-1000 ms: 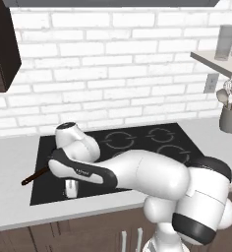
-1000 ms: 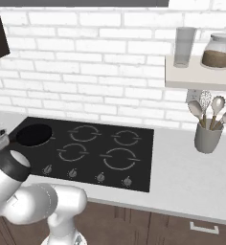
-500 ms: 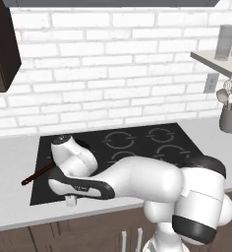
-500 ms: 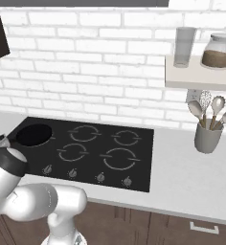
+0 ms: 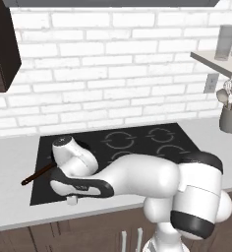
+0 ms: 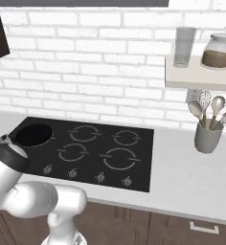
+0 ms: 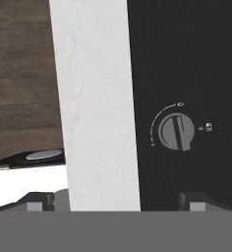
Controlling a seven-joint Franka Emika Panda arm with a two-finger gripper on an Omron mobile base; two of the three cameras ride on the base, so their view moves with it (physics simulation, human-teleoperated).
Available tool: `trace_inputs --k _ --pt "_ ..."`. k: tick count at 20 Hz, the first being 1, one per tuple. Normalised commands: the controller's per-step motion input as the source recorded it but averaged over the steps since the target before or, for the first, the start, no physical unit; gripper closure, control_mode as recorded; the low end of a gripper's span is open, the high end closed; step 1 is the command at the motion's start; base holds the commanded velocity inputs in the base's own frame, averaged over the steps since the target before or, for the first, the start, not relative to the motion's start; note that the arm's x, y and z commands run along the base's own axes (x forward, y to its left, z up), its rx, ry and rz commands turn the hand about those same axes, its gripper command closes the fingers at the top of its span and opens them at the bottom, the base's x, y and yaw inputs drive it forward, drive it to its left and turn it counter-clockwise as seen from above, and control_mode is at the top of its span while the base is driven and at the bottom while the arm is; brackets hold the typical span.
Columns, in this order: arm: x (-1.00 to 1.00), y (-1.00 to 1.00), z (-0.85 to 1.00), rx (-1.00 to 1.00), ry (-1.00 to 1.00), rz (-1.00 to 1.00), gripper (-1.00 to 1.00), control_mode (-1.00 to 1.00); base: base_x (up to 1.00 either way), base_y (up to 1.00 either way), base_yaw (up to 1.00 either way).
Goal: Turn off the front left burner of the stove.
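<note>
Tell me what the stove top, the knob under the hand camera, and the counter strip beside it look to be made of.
Stove: looks like black glass, flat and smooth with thin grey printed rings. Knob: matte grey, plastic or metal, hard to say; round with a raised bar. Counter: pale stone-like slab, probably marble or quartz, going by faint grey veining.

The white arm bends low over the front left corner of the stove [image 5: 137, 142], hiding that part of the black glass. Its gripper [image 5: 72, 199] points down at the stove's front edge, jaws not readable. A dark-handled pan [image 5: 39, 173] lies at the left. A utensil crock [image 5: 230, 118] stands on the bench [image 5: 10, 197] at right
</note>
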Motion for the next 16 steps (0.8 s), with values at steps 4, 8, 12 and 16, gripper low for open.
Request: trace_inputs --k 4,8,12,16 --pt "0.0 0.08 -0.1 -0.02 -0.04 0.0 -1.0 -1.0 0.0 0.0 0.0" --pt "0.06 0.07 -0.13 0.0 -0.05 0.0 -1.0 -1.0 0.0 0.0 0.0" --pt "0.23 0.08 -0.12 0.0 -0.04 0.0 -1.0 -1.0 0.0 0.0 0.0" --pt "0.22 0.02 -0.04 0.0 0.0 0.0 -1.0 -1.0 0.0 0.0 0.0"
